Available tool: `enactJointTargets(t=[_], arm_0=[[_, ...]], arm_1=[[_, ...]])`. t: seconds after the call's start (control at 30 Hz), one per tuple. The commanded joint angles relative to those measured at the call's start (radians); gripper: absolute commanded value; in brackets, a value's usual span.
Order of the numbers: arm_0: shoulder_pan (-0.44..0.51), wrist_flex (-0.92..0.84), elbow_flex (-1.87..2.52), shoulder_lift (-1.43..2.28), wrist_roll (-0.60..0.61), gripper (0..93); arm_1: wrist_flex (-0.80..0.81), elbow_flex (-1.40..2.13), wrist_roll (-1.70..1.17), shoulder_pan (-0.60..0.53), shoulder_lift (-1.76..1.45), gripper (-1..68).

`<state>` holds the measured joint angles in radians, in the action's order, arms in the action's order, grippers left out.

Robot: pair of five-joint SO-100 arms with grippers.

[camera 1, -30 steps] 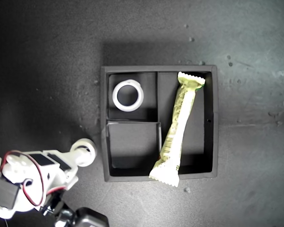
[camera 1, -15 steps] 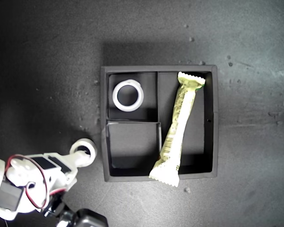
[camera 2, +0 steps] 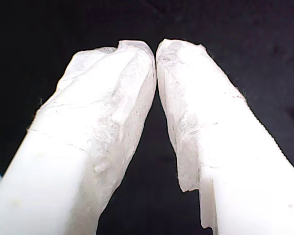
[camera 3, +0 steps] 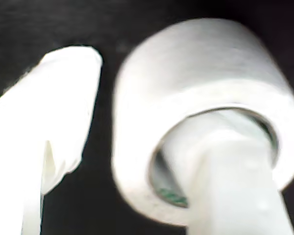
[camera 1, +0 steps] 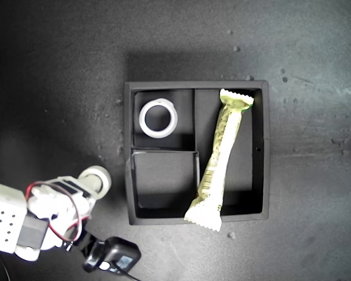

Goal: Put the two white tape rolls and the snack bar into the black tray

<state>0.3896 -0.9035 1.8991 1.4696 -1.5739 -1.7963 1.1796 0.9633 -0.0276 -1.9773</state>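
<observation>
My second gripper (camera 3: 152,147) has one finger (camera 3: 230,181) threaded through the core of the loose tape roll (camera 3: 206,88), the other outside the wall with a visible gap, so no pinch yet. The roll looks light, stiff and smooth; clamping across the wall suits it. Beyond it sits the black tray (camera 1: 129,175), holding the other roll (camera 1: 158,118) and the snack bar (camera 1: 219,158). My first gripper (camera 2: 156,54) is pressed together, empty.

Bottom-left pocket of the tray (camera 1: 128,175) in the exterior view sits open; the snack bar (camera 1: 218,161) hogs the long one.
</observation>
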Motion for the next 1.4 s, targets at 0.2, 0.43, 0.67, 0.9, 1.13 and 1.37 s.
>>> enactJointTargets(t=[0.2,0.43,0.67,0.9,1.13,1.37], arm_0=[[-0.071,-0.339,-0.25,0.152,0.084,0.0],[-0.097,-0.732,-1.04,-0.097,0.259,0.0],[-0.112,-0.928,-1.769,-0.692,0.288,0.0],[-0.124,-0.93,-1.821,-0.815,0.281,2.8],[-0.12,-0.931,-1.715,-0.73,0.276,20.3],[-0.15,-0.931,-1.539,-0.393,0.344,21.8]], arm_1=[[0.216,0.563,0.273,-0.008,-0.617,-0.1],[0.607,1.41,0.385,0.031,-1.285,-0.2],[0.796,1.721,0.393,0.043,-1.373,-0.2],[0.827,1.766,0.371,0.048,-1.373,-0.2],[0.825,1.775,0.357,0.048,-1.373,-0.2],[0.827,1.845,0.368,0.035,-1.373,-0.2]])
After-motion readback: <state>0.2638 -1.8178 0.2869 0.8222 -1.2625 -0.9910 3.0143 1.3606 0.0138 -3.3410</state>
